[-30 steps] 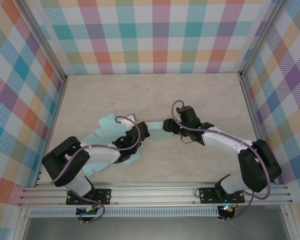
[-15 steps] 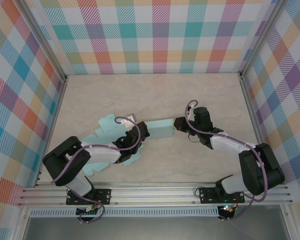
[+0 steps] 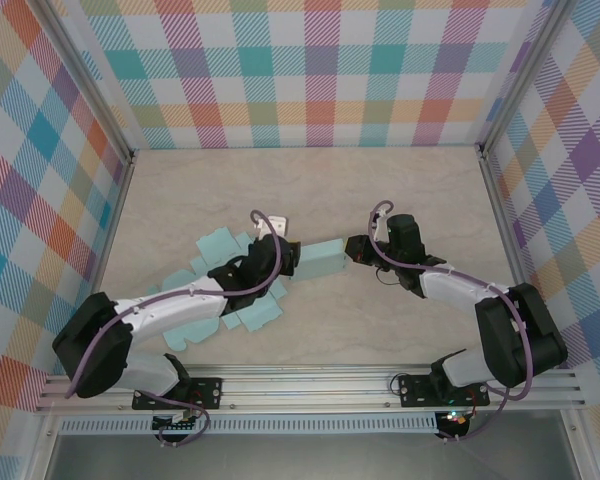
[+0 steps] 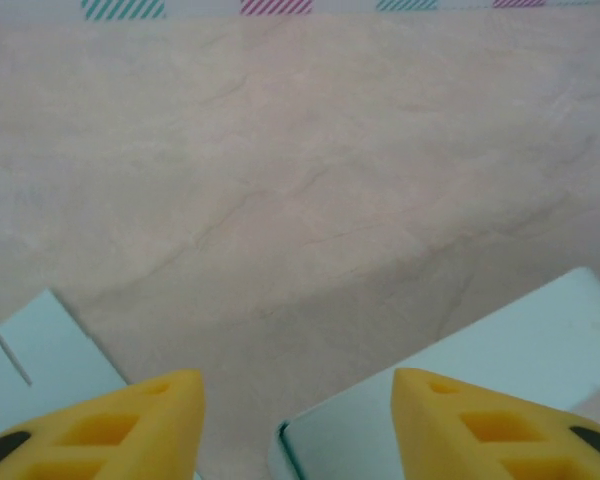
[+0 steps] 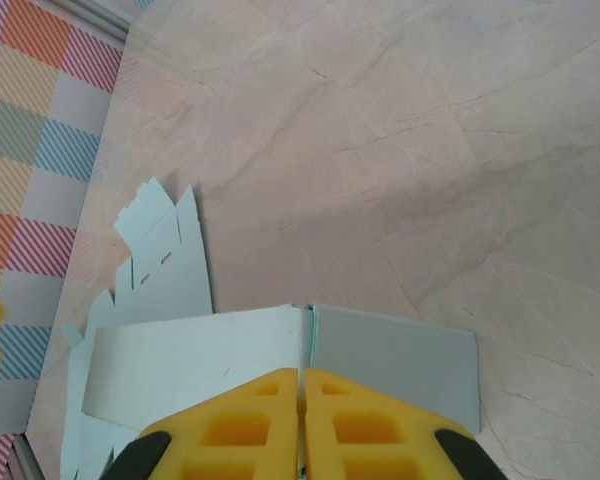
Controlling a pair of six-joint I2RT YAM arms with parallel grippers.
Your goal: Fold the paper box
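Bright, even light — soft shadows on the table (image 5: 460,200), left wrist view's pretty blurry up close.

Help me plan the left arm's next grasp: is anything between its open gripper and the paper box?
Nothing visible. The left gripper hangs open over bare table, and a panel edge of the paper box lies right beneath it. The right gripper is pinched shut on the box's other end, off to the side of that path.

Pale teal paper box (image 3: 318,260), partly folded
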